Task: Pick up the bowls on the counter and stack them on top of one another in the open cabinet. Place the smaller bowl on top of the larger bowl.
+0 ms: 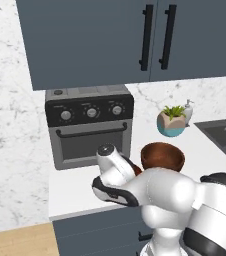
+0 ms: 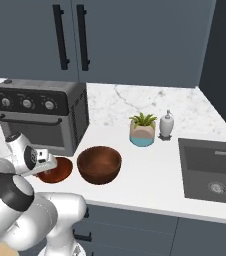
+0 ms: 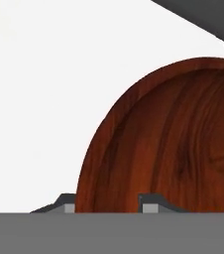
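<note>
Item: smaller bowl (image 2: 55, 170). Location: on the bench (image 2: 150, 175), in front of the toaster oven (image 2: 40, 117), just beside the larger bowl (image 2: 99, 164) on its left as the right base view shows it. Condition: upright, reddish-brown inside facing up.

Item: larger bowl. Location: on the bench, between the smaller bowl and the sink (image 2: 212, 170); a teal-and-tan plant pot (image 2: 142, 131) and a soap dispenser (image 2: 166, 125) stand behind it, apart from it.

Item: pincer (image 3: 107, 203). Position: low over the near rim of the smaller bowl. In the hand view one fingertip (image 3: 67, 203) sits outside the rim and the other inside the bowl, so the jaws stand apart and straddle the wall; no clamp is visible.

Step in hand, by judgement: taking hold of the smaller bowl, an early stage, since both bowls are on the bench.

Next move calls for: closing the jaws squarely on the rim, then a straight lift clear of the larger bowl.

Hidden or unclear: the fingertips are cut off at the bottom of the hand view, so contact with the rim cannot be confirmed. In the left base view the arm covers the smaller bowl almost wholly. The wall cabinets (image 2: 135, 40) in view have their doors shut; an open one cannot be made out.
</note>
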